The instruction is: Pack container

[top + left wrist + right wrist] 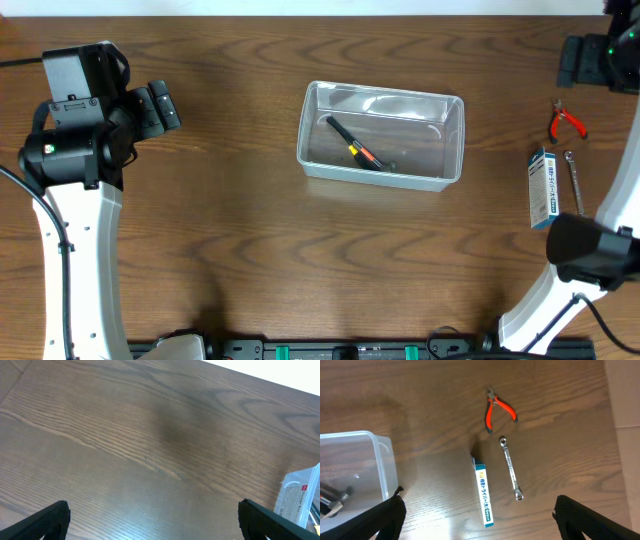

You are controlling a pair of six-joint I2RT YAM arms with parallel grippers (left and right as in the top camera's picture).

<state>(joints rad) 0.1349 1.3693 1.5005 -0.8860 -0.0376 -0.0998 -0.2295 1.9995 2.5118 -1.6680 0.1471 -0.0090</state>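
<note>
End effectors, two. The left end effector (152, 519) has its fingers spread wide with nothing between them, over bare desk (220, 230), well apart from the goods. The right end effector (480, 510) is likewise spread and empty, hanging above the loose items at the desk's right side.

Box (484, 492), slim, blue and white, printed: lies flat, nearest the robot of the loose items. Wrench (511, 467), small, bright metal, double-ended: just beside the box, roughly parallel to it, not touching.

Container (382, 135), clear plastic tub: mid-desk, upright, open. Holds two black-handled tools, one with a yellow band, lying diagonally; kind cannot be told.

Pliers (497, 410), red-handled, small: beyond the wrench, near it, not touching.

Risks, as judged. Box and wrench lie close enough that a wide-open descent on one could nudge the other. The wrench is thin and flat to the desk, so fingers may slip over it or scrape the wood. The container looks light and unanchored, and a knock on its rim during a drop could shove or tip it. Long items released crookedly may rest on the rim rather than fall inside.

Surface: dark brown wood grain, matt, faint glare. Room: white strip (300, 6) past the far edge; pale tan band (625, 435) at the right of the right wrist view, nature unclear.
</note>
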